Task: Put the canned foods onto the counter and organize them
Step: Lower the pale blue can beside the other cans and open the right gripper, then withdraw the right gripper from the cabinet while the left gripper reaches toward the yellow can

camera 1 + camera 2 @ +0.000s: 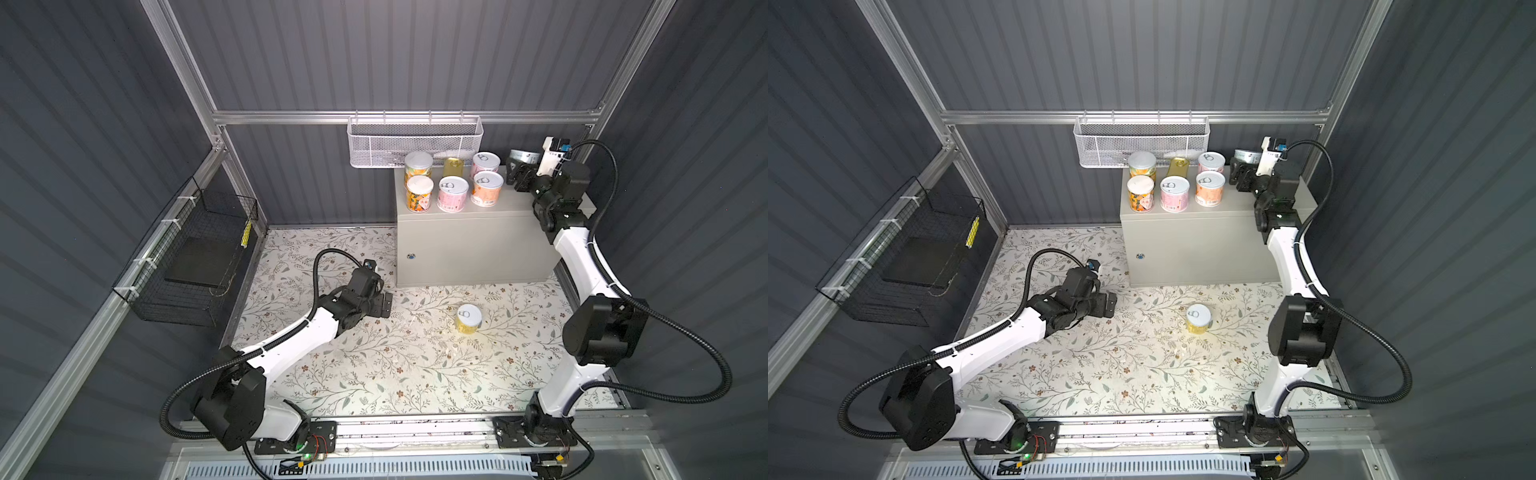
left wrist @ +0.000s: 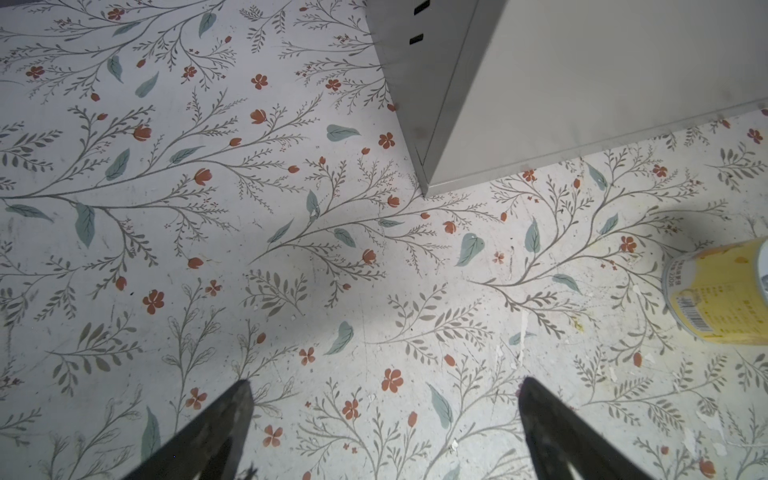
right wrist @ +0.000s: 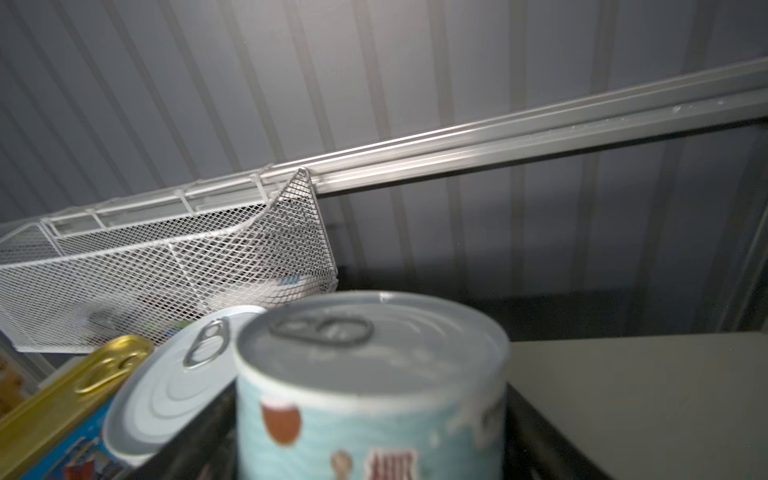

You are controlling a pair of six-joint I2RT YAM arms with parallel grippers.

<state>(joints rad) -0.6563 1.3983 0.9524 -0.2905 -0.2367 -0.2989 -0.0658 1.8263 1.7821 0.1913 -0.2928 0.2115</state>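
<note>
On the grey counter (image 1: 478, 245) stand two orange cans (image 1: 419, 193), a gold tin (image 1: 454, 166) and three pink cans (image 1: 487, 189) in two rows. A blue-grey can (image 1: 524, 157) stands at the counter's back, right of them. My right gripper (image 1: 517, 172) is open around it, one finger on each side; the right wrist view shows the can (image 3: 370, 395) filling the gap. A yellow can (image 1: 469, 318) stands upright on the floral floor. My left gripper (image 1: 384, 303) hovers open and empty to its left, and in the left wrist view that can (image 2: 719, 291) sits at the edge.
A white mesh basket (image 1: 415, 141) hangs on the back rail just above the cans. A black wire basket (image 1: 195, 257) is fixed to the left wall. The counter's front corner (image 2: 424, 183) lies near the left gripper. The counter's right half (image 3: 644, 395) holds the blue-grey can.
</note>
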